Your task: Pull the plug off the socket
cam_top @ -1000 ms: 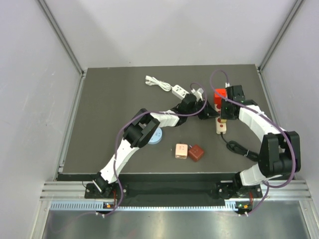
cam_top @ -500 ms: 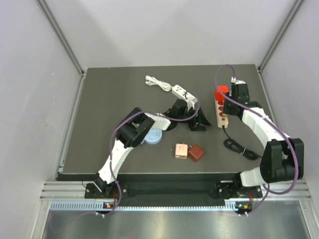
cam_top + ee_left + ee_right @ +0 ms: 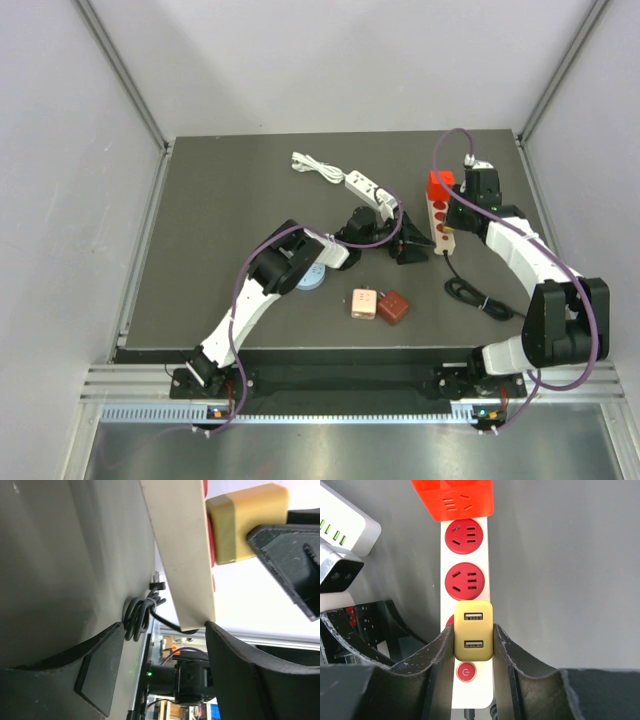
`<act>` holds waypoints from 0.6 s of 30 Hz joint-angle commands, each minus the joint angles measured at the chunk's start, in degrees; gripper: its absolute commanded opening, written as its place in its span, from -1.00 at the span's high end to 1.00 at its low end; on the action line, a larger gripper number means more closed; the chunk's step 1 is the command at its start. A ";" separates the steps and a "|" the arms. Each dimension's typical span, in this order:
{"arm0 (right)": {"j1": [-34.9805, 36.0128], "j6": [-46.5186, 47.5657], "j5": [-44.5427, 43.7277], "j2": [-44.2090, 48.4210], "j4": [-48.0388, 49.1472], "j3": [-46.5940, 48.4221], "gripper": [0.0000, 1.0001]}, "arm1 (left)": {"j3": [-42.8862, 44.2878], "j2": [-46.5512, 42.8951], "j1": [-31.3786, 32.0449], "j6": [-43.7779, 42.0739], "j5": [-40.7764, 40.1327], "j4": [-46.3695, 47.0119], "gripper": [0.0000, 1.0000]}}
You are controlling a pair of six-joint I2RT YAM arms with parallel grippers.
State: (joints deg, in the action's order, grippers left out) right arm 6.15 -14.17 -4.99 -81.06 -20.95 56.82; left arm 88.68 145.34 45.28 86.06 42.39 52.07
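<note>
We judge the squat yellow plastic plug with two USB ports to be a light, rigid block. Its sides look smooth and slightly rounded, so a loose pinch could slip off it. Its pins are hidden from us; they probably hold by friction and would bind if the plug were tilted. It sits in the long white power strip with round red sockets, in the place next to the red power button, near the cord end.

The best hold, in our view, is across its two long flat sides, low toward the strip's face. That is where the right gripper is, closed firmly on the plug from both sides. The strip looks light enough to rise with the plug, so it will need pinning. The left gripper has its fingers wide apart on either side of the strip's cord end, and we cannot see it pressing on anything.

The dark grey matte desk is flat and likely offers the strip little grip. The thin black cord lies bundled just beyond the strip's end. A bright orange-red cube adapter occupies the strip's far end, with a white charger with green ports just beside it. Room is therefore tight along the sides. Pale walls enclose the desk on three sides.
</note>
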 commanded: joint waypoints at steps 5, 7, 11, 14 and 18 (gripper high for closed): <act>0.44 -0.86 0.25 2.48 7.15 -0.56 1.00 | 2.20 -0.05 0.60 5.17 -3.89 9.35 -0.40; 0.53 -0.24 -0.71 2.83 6.80 -1.00 1.00 | 1.67 -0.49 0.52 5.26 -4.25 8.93 -0.40; 0.61 -0.06 -1.16 3.54 7.15 -1.88 1.00 | 2.37 -0.15 0.87 5.69 -4.77 9.18 -0.47; 0.79 -0.85 -1.60 3.98 7.50 -2.32 1.00 | 4.56 0.12 1.22 4.56 -4.07 2.99 -0.45; 1.23 -1.82 -1.68 4.24 7.68 -1.89 1.00 | 4.30 -0.32 1.92 2.09 -4.33 -0.04 -0.28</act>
State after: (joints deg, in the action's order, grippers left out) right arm 6.63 -14.74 -5.76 -80.16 -17.91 53.89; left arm 91.55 145.84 46.28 90.41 38.24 53.78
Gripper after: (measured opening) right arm 0.307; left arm 0.657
